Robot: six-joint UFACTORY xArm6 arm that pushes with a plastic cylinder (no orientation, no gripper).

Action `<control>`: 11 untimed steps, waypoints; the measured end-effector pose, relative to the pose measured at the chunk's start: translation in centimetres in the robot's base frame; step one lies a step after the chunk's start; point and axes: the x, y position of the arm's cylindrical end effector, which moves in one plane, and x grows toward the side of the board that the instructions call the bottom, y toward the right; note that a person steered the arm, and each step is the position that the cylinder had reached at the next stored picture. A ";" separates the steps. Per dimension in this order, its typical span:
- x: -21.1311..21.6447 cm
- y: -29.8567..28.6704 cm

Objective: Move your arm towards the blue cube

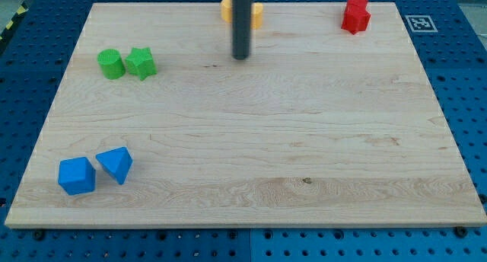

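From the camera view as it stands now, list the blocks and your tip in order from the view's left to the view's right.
blue cube → green cylinder and blue wedge-like block, about level → green star-like block → my tip, with the orange block partly behind the rod → red block.

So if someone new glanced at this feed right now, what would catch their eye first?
Probably my tip, a dark rod standing near the view's top centre, just below a partly hidden orange block. Next, the coloured pairs: the blue cube and a blue wedge-like block at bottom left, and two green blocks at upper left.
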 end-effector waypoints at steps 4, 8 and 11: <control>1.5 -19.2; 1.7 -21.0; 4.6 -19.6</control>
